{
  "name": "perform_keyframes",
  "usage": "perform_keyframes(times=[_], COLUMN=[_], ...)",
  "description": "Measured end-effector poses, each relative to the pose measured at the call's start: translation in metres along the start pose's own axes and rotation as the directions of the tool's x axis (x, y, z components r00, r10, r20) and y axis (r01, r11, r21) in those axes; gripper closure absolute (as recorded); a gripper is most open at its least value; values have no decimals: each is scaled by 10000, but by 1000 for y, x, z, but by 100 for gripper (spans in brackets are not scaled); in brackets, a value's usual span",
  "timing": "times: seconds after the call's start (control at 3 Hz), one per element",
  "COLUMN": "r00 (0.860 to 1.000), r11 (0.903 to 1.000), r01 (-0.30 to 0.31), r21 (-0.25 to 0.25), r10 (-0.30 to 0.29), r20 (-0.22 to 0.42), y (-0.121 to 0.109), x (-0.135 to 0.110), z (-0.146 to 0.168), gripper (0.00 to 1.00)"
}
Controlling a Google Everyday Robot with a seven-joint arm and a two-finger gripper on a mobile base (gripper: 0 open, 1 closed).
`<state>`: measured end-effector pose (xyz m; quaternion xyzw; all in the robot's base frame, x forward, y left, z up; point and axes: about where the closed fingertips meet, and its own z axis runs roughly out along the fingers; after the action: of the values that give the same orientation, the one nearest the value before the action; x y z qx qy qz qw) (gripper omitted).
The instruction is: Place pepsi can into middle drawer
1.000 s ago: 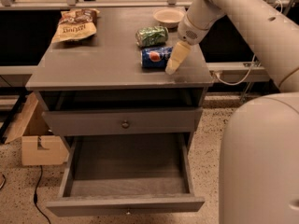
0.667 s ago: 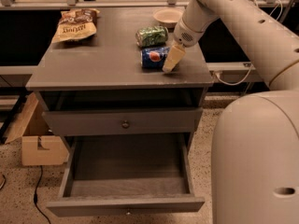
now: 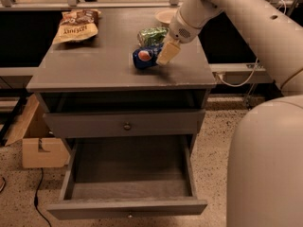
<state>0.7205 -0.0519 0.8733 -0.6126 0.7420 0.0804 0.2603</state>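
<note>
The pepsi can (image 3: 143, 58) lies on its side on the grey cabinet top (image 3: 94, 65), right of the middle, blue with its round logo facing me. My gripper (image 3: 165, 54) reaches down from the upper right and sits at the can's right end, touching or almost touching it. The middle drawer (image 3: 128, 176) is pulled out below, and its grey tray holds nothing.
A green can (image 3: 152, 36) lies just behind the pepsi can. A brown chip bag (image 3: 75, 26) is at the back left and a pale bowl (image 3: 165, 16) at the back. A shut drawer front with a knob (image 3: 127, 126) sits above the open drawer. A cardboard box (image 3: 42, 148) stands on the floor at the left.
The whole view has stayed the same, so the cabinet sits where it did. My gripper has stayed at the can's right end and is slightly further left. The can has turned and moved a little left on the top.
</note>
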Motion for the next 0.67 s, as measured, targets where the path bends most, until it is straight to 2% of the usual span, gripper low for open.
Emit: perform_keyframes(times=[0.33,0.67], r00=[9975,9897], r11=[9999,9958], r01=[-97,-552], r21=[-133,-725], r10=[106,641], r20=[698,1278], y=[29,77], x=[-2,22], z=[-27,-39], gripper=[100,100])
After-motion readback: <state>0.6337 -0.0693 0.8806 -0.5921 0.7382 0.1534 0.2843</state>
